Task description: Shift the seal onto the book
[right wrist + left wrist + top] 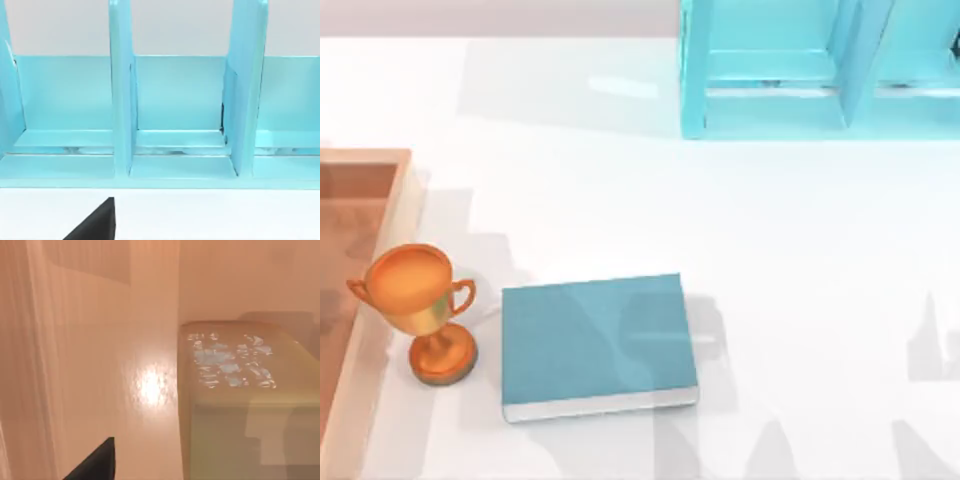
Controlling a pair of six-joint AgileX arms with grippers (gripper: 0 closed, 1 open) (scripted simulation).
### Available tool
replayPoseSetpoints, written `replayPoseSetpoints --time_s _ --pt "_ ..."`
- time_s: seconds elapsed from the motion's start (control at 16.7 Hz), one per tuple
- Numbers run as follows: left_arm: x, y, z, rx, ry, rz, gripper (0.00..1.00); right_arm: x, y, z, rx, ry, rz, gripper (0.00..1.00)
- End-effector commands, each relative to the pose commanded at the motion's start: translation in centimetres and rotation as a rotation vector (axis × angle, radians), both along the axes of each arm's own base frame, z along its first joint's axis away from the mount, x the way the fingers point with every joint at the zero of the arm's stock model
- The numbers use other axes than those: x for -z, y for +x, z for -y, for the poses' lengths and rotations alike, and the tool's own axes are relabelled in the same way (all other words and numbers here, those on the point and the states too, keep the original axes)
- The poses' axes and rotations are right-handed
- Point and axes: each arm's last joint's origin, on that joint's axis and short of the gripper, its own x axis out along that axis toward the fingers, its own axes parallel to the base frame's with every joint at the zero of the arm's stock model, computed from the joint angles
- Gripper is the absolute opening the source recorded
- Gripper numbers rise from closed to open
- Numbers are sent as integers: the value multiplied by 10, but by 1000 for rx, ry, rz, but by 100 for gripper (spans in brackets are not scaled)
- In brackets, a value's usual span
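Note:
The seal (pixel 240 390) is a tan-brown boxy block with a faint bluish mark on its upper face. It stands on the glossy orange floor of a tray (pixel 100 365), close to the tray's wall, in the left wrist view. A dark piece of my left gripper (pixel 95 466) shows at that view's edge, apart from the seal. The book (pixel 598 343), teal-blue with white page edges, lies flat in the lower middle of the table. My right gripper (pixel 95 225) shows as a dark tip over the white table, facing the shelf.
An orange tray (pixel 365 165) sits at the table's left edge. A shiny orange trophy (pixel 420 305) stands between the tray and the book. A light cyan shelf unit (pixel 820 70) stands at the back right. White table lies open to the right of the book.

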Motion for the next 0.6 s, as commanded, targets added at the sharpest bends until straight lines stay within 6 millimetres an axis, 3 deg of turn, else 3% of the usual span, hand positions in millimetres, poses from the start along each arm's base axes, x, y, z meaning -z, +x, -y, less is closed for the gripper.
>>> replayPoseSetpoints --time_s 0.3,0.54,0.6 --pt "52 -3 0 0 0 -1 100 0 0 0 0 0 0 100" --pt "55 -4 1 0 -1 -3 100 0 0 0 0 0 0 100" --pt "55 -4 1 0 -1 -3 92 0 0 0 0 0 0 100"
